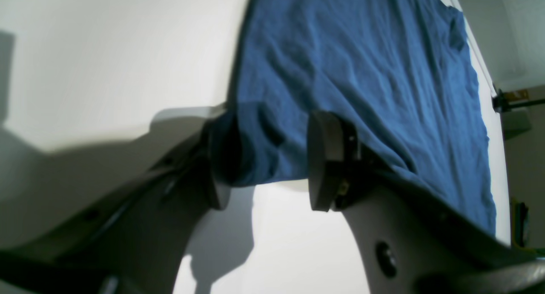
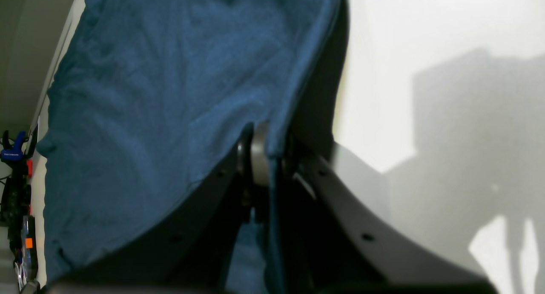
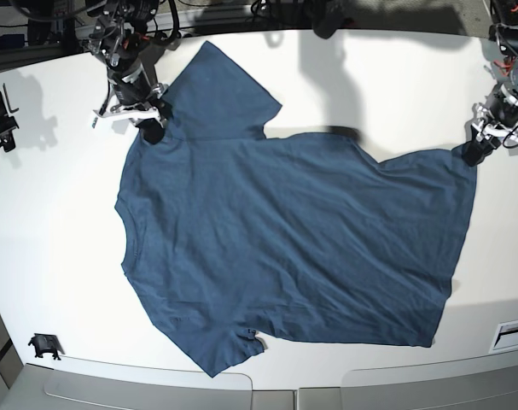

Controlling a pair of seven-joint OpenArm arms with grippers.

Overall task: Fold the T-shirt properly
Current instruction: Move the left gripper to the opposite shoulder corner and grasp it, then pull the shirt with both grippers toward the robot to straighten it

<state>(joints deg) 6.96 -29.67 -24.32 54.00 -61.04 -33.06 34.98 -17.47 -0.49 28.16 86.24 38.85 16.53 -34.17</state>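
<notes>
Left wrist view: the left pincer [image 1: 270,166] is standing with its jaws wide apart, straddling a corner of the T-shirt [image 1: 362,81] without clamping it; the cloth is spreading away beyond the pads [image 1: 325,160], over the white bench [image 1: 106,60].

Right wrist view: the right pincer [image 2: 272,158] is pressing its jaws together on the T-shirt's [image 2: 170,94] edge, the fabric fanning out ahead and to one side, presumably to anchor that end.

Base view: the T-shirt [image 3: 293,248] is lying flat on the bench [image 3: 54,256]. The right pincer [image 3: 152,130] is gripping near the shoulder; the left pincer [image 3: 474,154] is sitting at the opposite hem corner, seemingly poised for a paired lift.
</notes>
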